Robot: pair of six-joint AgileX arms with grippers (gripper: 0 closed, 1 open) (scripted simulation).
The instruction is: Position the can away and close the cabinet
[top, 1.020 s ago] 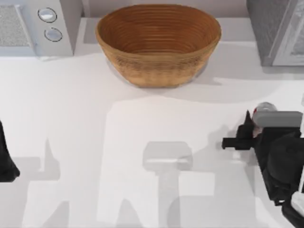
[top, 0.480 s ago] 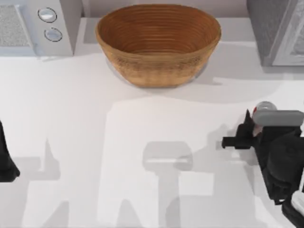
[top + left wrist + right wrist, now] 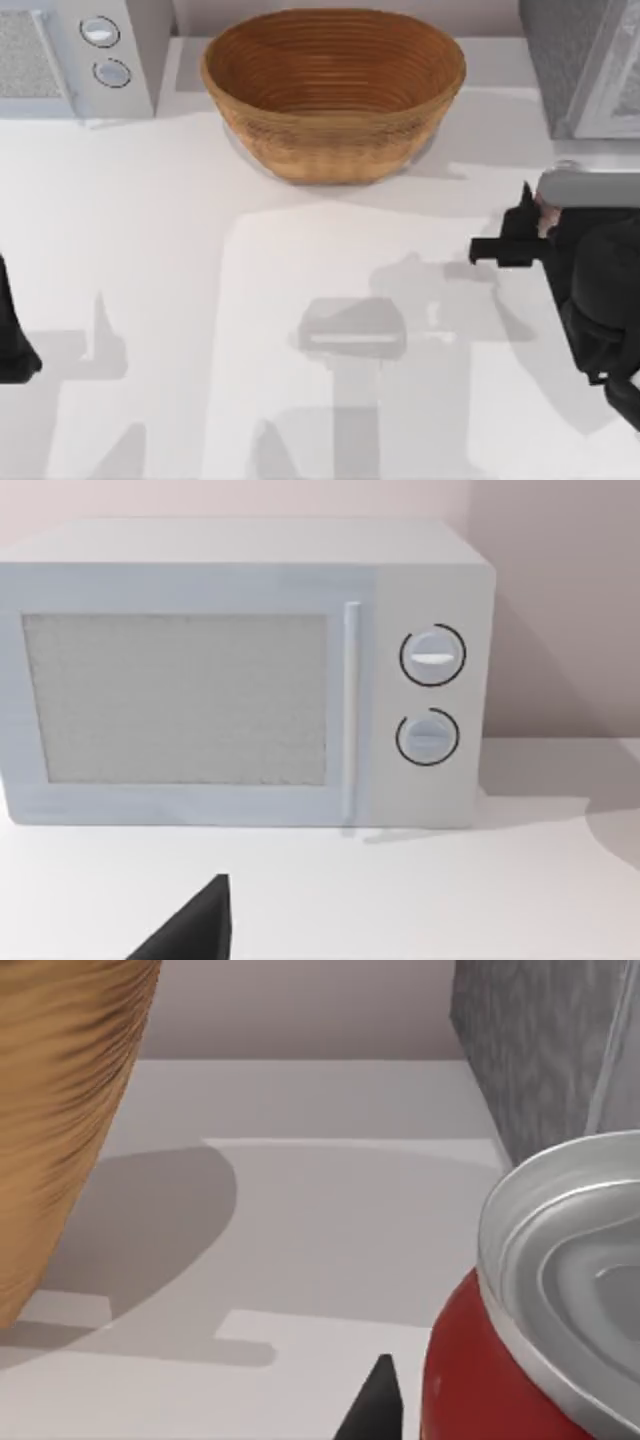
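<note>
The red can with a shiny silver top sits close in the right wrist view, beside a dark fingertip. From above, only a sliver of the can shows under my right arm at the table's right edge. My right gripper is shut on it. The grey cabinet stands at the back right, just behind the can, and also appears in the right wrist view. My left gripper is parked at the left edge.
A large wicker basket stands at the back centre, its wall close to the right arm. A white microwave occupies the back left corner and faces the left wrist camera.
My right gripper has moved toward the back of the table with the can, and its shadow has slid left and spread. The left arm has stayed still.
</note>
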